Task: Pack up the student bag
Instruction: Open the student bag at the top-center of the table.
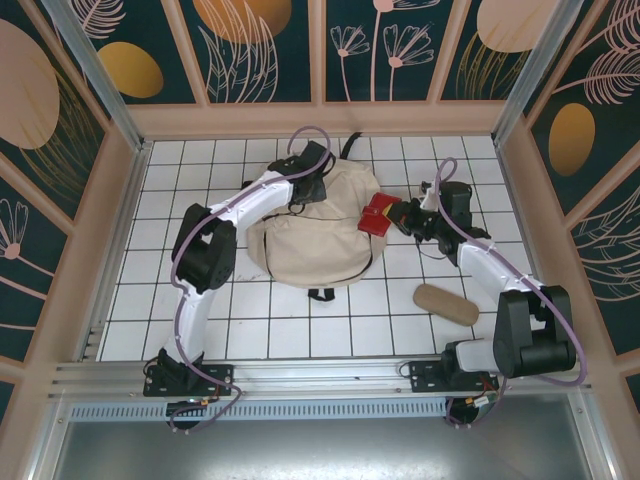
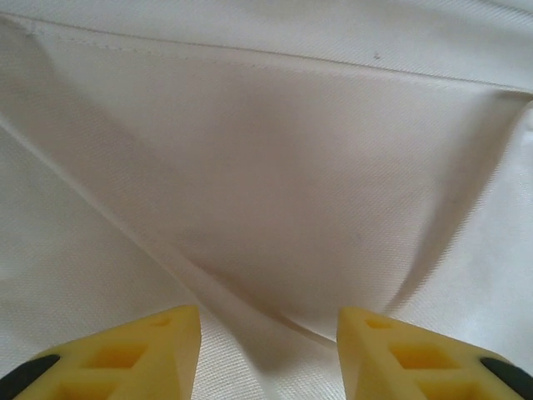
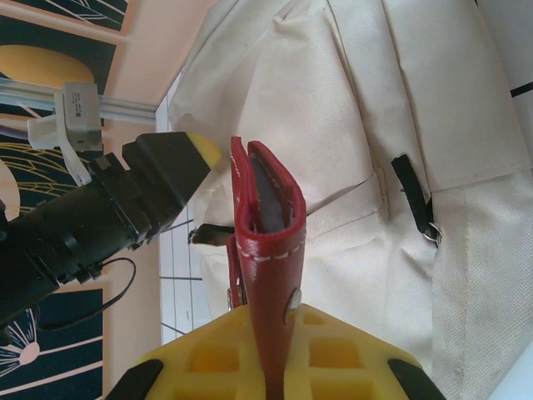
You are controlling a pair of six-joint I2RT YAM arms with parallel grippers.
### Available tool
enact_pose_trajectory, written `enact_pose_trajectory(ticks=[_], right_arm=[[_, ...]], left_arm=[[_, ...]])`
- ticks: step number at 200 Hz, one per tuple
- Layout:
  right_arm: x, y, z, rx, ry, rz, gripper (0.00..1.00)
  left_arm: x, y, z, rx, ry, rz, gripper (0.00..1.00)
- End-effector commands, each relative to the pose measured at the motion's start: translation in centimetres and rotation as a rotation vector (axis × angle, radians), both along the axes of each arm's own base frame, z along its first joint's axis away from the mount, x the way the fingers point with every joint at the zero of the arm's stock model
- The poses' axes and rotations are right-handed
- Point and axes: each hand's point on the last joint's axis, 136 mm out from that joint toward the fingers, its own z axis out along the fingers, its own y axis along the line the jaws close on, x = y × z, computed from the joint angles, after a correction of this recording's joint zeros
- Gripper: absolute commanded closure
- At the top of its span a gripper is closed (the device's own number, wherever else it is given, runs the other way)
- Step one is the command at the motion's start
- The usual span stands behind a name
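- On the left, above the far-left part of the large cream soft-fabric student bag (image 1: pixel 310 245): left gripper (image 2: pixel 268 315), yellow fingers (image 2: pixel 125 350) standing apart, a raised fold of cloth running between them (pinched or merely straddled, impossible to say).
- In the middle of the white tiled table (image 1: pixel 150 300): student bag lying slumped, with no open mouth to be made out from above; probably needs opening before anything goes in.
- At the bag's right edge: right gripper (image 3: pixel 268 337) clenched on a red stitched leather wallet (image 3: pixel 266 217), held upright just beside the cream fabric and not inside it.
- Further right, nearer the arm bases: tan oblong soft pouch (image 1: pixel 447 304), flat on the tiles, apart from the bag and touched by neither gripper.
- Judged overall: early going, with nothing visibly packed. Left to do: lift or open the fabric on the left, slip the wallet in, fetch the pouch, probably close up.
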Motion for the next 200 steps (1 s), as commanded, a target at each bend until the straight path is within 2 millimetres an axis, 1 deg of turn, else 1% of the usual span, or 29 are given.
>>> enact_pose_trajectory(ticks=[1,13,24,46,68,86,115,132,146,164,183,200], right_arm=[[0.2,0.3,1.1,0.014,-0.052,0.006,0.98],[0.3,0.5,1.1,0.016,-0.050,0.008,0.98],[0.3,0.7,1.3,0.024,-0.049,0.012,0.98],[0.1,2.1,2.4,0.087,-0.060,0.060,0.98],[0.0,3.4,2.7,0.082,-0.069,0.086,0.98],[-0.2,4.2,2.2,0.072,-0.058,0.103,0.98],[-0.3,4.7,1.1,0.071,-0.025,0.111,0.98],[-0.4,4.8,1.0,0.069,-0.023,0.114,0.98],[-0.4,4.8,1.1,0.067,-0.025,0.111,0.98],[-0.5,4.8,1.1,0.061,-0.027,0.107,0.98],[-0.4,5.0,1.0,0.062,-0.030,0.102,0.98],[-0.8,5.8,0.9,0.077,-0.033,0.129,0.98]], left_arm=[[-0.5,1.4,-1.4,0.105,0.033,0.011,0.55],[-0.4,1.3,-1.8,0.107,0.037,0.006,0.55],[-0.3,0.7,-2.0,0.087,0.044,-0.012,0.56],[-0.1,-0.6,-2.2,0.040,0.050,-0.049,0.57],[0.0,-0.3,-2.4,0.062,0.053,-0.045,0.60],[0.1,-0.3,-2.4,0.063,0.046,-0.043,0.63],[0.3,-0.6,-2.7,0.054,0.048,-0.046,0.69],[0.4,-0.6,-2.7,0.057,0.046,-0.046,0.78],[0.5,-0.5,-2.1,0.054,0.032,-0.039,0.88],[0.8,-0.6,-0.3,0.038,-0.005,-0.035,1.00],[0.9,-0.7,2.4,0.006,-0.052,-0.037,1.00],[0.7,-0.9,4.9,-0.036,-0.095,-0.047,1.00]])
